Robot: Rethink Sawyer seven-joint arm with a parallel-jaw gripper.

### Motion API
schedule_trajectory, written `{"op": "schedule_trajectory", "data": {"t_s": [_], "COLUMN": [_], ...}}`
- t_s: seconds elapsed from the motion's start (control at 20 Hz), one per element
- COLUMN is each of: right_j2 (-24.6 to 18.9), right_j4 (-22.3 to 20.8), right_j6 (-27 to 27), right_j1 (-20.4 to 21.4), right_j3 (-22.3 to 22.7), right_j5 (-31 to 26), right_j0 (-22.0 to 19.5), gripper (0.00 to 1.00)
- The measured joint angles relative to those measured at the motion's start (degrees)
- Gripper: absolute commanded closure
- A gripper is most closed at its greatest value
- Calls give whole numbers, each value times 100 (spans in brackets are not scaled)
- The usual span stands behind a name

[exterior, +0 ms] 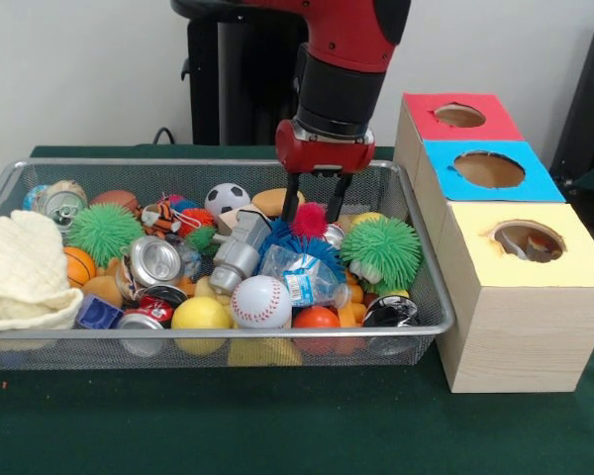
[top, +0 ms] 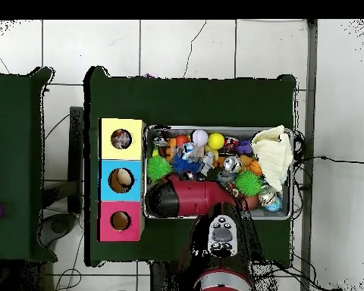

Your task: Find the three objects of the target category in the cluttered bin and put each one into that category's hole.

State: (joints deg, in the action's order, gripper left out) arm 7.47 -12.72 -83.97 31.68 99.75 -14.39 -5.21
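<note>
Wire-mesh bin [exterior: 431, 297], crammed: baseball [exterior: 260, 301], yellow ball [exterior: 200, 315], soccer ball [exterior: 227, 198], two green spiky balls [exterior: 380, 249], crushed cans [exterior: 154, 261], plastic bottle [exterior: 302, 279], cream cloth [exterior: 20, 272]. Gripper [exterior: 315, 206] hung low over the bin's right part, fingers parted astride a pink spiky ball [exterior: 309, 220] atop a blue one; whether they touched it, I couldn't tell. Beside the bin stood a wooden box [exterior: 520, 327] with red, blue and yellow holes.

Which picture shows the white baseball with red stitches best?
The front view: the white baseball with red stitches sits near the wire mesh bin's front edge, stitching plain. In the overhead view it is only a tiny pale ball among clutter, stitches unreadable.
</note>
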Motion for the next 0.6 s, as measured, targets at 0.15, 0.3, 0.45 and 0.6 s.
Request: {"op": "schedule_trajectory", "data": {"t_s": [0.15,0.3,0.45,0.6], "right_j2": [127,236,328,438], "right_j4": [-1,-1,0,0], "right_j6": [-1,-1,-1,-1], "right_j1": [1,1,1,-30], "right_j3": [20,78,170,243], "right_j5": [57,234,481,771], "right_j0": [163,337,499,641], "gripper": [0,0,0,0]}}
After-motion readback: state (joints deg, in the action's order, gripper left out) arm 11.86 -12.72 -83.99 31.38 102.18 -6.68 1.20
